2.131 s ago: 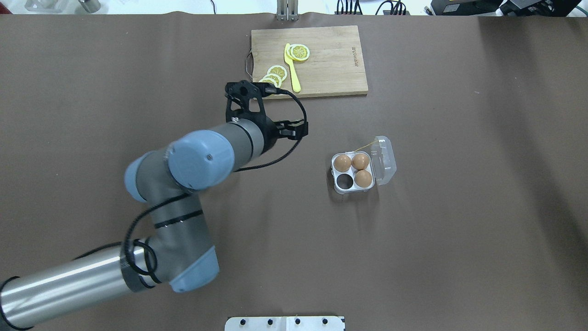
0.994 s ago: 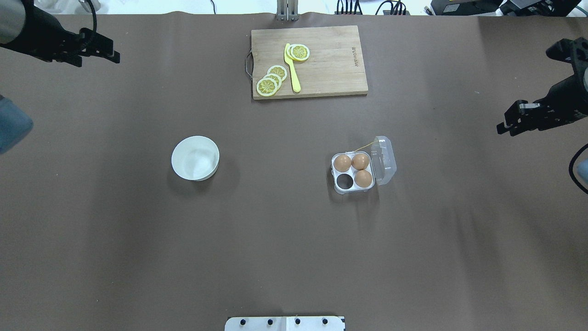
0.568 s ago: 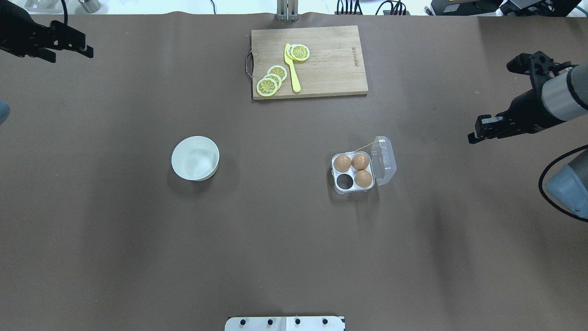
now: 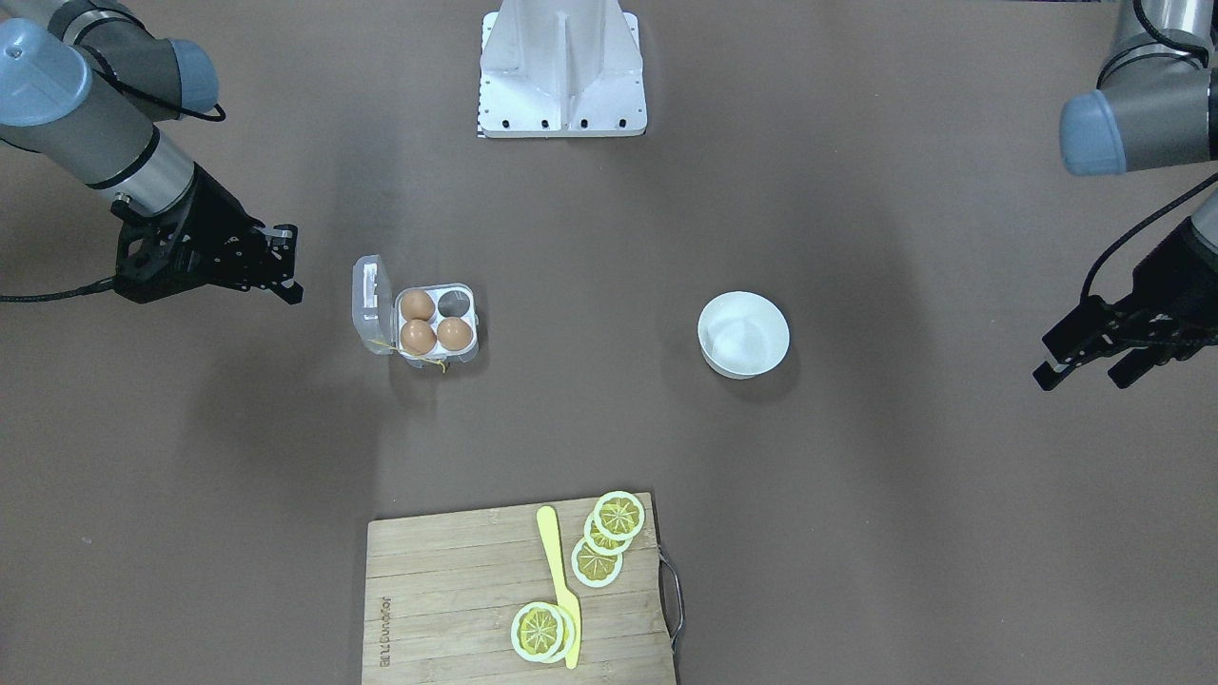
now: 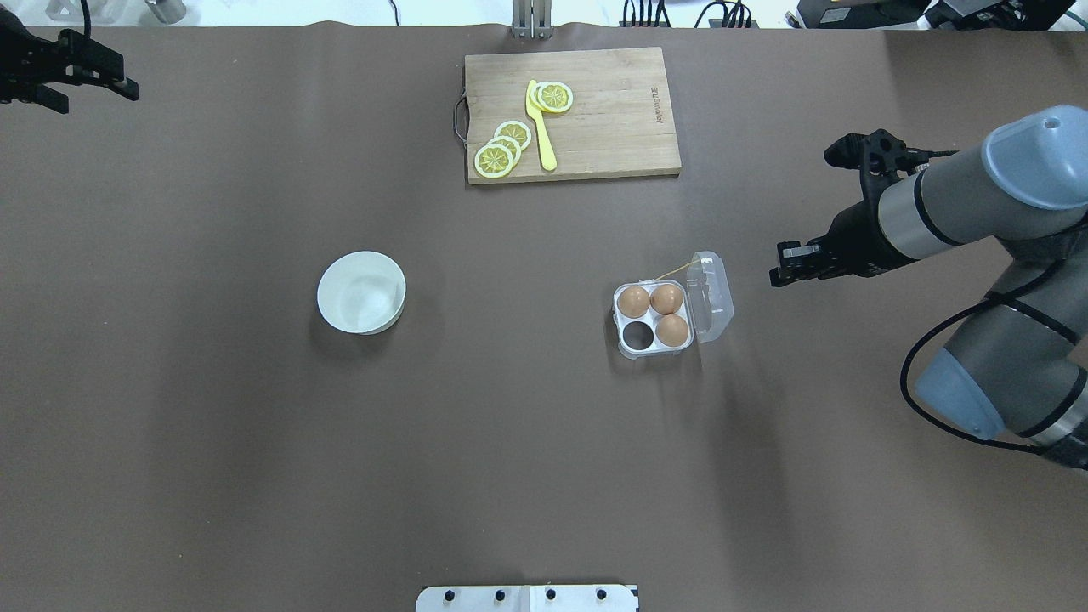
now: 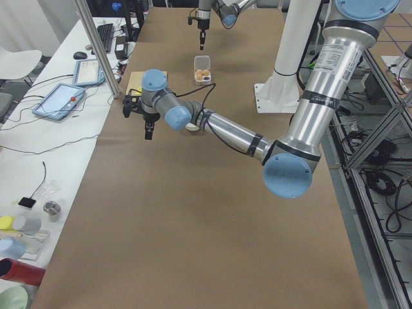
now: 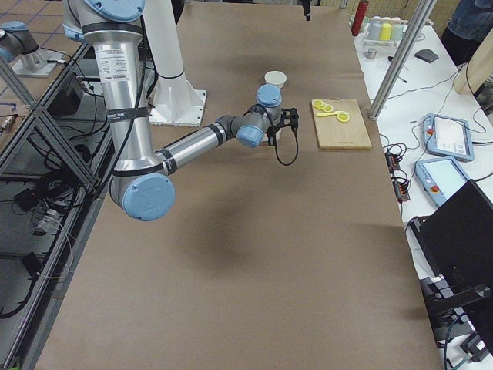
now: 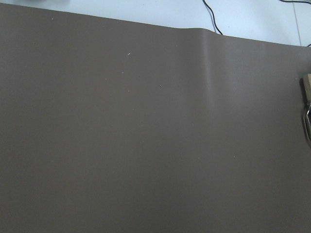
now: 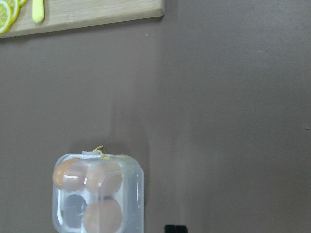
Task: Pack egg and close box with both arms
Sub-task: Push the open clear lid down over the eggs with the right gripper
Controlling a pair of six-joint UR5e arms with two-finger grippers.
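Note:
The clear box point(image 5: 617, 320) stands open right of the table's middle, with its lid point(image 5: 712, 293) tipped up on the right side. Three alike brown eggs point(image 5: 633, 301) sit in its cups and the near-left cup point(image 5: 637, 337) is empty. I cannot tell which egg is the task's one. My right gripper point(image 5: 780, 265) is shut and empty, a short way right of the lid; it also shows in the front view point(image 4: 288, 266). The right wrist view shows the box point(image 9: 136, 194) low and left. My left gripper point(image 5: 95, 89) is open and empty at the far left corner.
A white bowl point(image 5: 361, 291) stands left of the middle and looks empty. A wooden cutting board point(image 5: 612, 110) with lemon slices point(image 5: 501, 149) and a yellow knife point(image 5: 540, 127) lies at the far edge. The white stand point(image 4: 561, 71) is at the robot's side.
My left arm has pulled away from over the bowl to the far left corner. My right arm has come in from the right edge toward the box's lid. The box and eggs have not moved.

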